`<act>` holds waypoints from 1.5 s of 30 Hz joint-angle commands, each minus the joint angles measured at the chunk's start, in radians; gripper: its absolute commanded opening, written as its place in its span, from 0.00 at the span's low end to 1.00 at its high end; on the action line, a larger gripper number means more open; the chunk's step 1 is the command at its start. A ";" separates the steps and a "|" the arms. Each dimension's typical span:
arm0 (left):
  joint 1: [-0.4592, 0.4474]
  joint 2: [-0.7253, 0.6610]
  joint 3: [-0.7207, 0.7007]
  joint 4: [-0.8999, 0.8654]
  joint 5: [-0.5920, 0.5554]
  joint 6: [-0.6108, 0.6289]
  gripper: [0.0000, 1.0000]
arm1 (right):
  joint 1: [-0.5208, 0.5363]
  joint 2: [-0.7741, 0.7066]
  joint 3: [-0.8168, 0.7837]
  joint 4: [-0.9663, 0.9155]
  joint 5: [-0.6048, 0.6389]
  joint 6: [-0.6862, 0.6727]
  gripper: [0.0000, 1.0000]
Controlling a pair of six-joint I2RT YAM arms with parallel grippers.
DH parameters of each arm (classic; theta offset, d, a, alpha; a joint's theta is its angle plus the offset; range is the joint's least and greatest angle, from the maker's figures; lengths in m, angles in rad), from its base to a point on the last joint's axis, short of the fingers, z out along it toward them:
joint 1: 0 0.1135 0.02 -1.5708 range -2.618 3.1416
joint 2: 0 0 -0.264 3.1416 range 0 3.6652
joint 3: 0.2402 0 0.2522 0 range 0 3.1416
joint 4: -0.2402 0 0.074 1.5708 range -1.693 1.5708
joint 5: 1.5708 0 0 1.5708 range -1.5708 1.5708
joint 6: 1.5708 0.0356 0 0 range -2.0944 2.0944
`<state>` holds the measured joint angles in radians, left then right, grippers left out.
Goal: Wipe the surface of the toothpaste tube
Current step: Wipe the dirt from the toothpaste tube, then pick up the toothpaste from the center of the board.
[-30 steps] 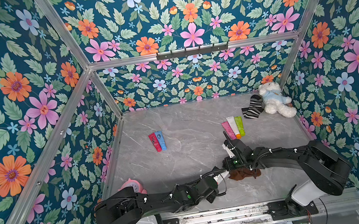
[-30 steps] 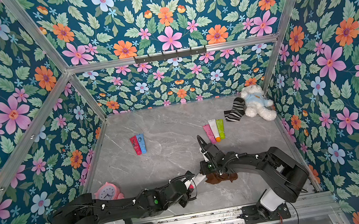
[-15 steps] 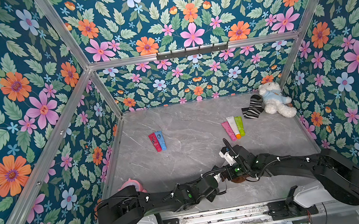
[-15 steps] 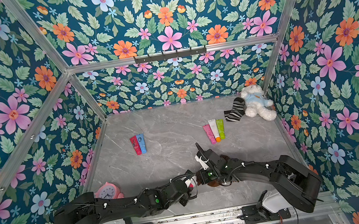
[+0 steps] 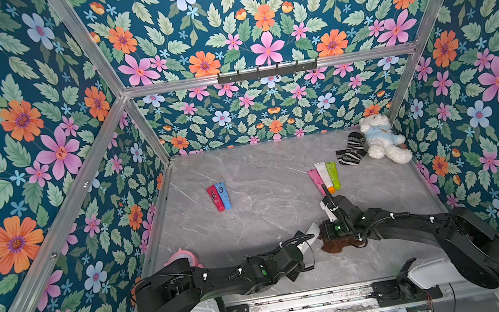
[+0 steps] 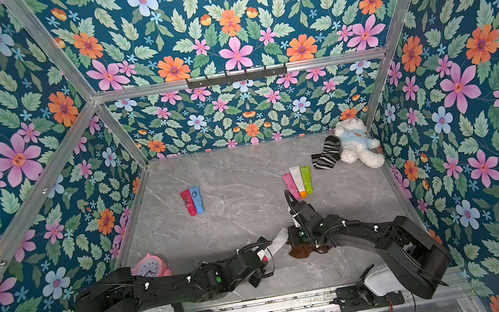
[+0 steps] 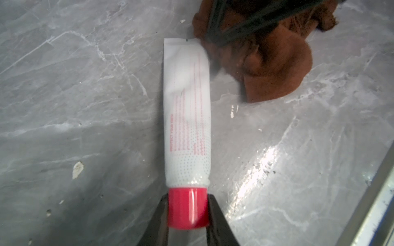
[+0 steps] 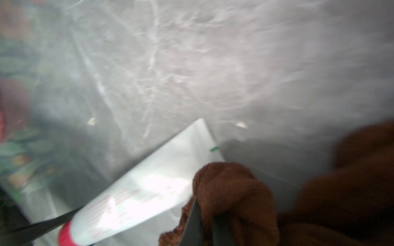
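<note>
Toothpaste tube (image 7: 187,110), gripped by its red cap (image 7: 187,209) in my left fingers (image 7: 218,223), meets the brown cloth (image 8: 230,191) pinched in my right fingers (image 8: 193,228) at its crimped end over the surface (image 7: 85,85); mid-wipe, I judge, needing a stroke capward.

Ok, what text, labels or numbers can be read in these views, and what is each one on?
"PROTECT YOUR TEETH": red print along the toothpaste tube, left wrist view.
The tube's other red print: too blurred to read.
Dial of the pink clock, red tube, blue tube: too small to read.
</note>
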<state>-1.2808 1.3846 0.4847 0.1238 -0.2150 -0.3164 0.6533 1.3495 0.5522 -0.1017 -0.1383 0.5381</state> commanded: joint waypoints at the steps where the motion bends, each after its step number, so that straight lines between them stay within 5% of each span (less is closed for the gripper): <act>1: 0.001 0.005 0.007 0.021 -0.014 -0.006 0.00 | 0.000 -0.052 -0.008 -0.036 -0.018 -0.026 0.00; 7: 0.001 0.003 0.008 0.023 -0.012 -0.004 0.00 | 0.073 -0.094 -0.015 0.113 -0.193 0.024 0.00; 16: 0.001 -0.007 0.003 0.027 -0.011 -0.006 0.00 | 0.118 0.116 0.031 0.237 -0.265 0.045 0.00; 31: 0.001 -0.032 -0.005 0.014 -0.041 -0.023 0.00 | 0.040 0.107 0.069 -0.159 0.077 -0.006 0.00; 37: 0.003 -0.033 0.030 -0.033 -0.118 -0.095 0.00 | 0.041 -0.067 0.047 -0.261 0.073 -0.017 0.00; 42: 0.008 0.020 0.218 -0.231 -0.350 -0.287 0.00 | 0.040 -0.283 -0.015 -0.321 0.001 -0.030 0.00; 45: 0.057 0.058 0.277 -0.196 -0.426 -0.341 0.00 | 0.040 -0.363 -0.081 -0.286 -0.031 -0.030 0.00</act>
<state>-1.2533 1.4227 0.7296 -0.0479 -0.4919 -0.5491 0.6926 1.0241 0.5064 -0.3607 -0.1307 0.5167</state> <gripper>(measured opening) 0.275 0.073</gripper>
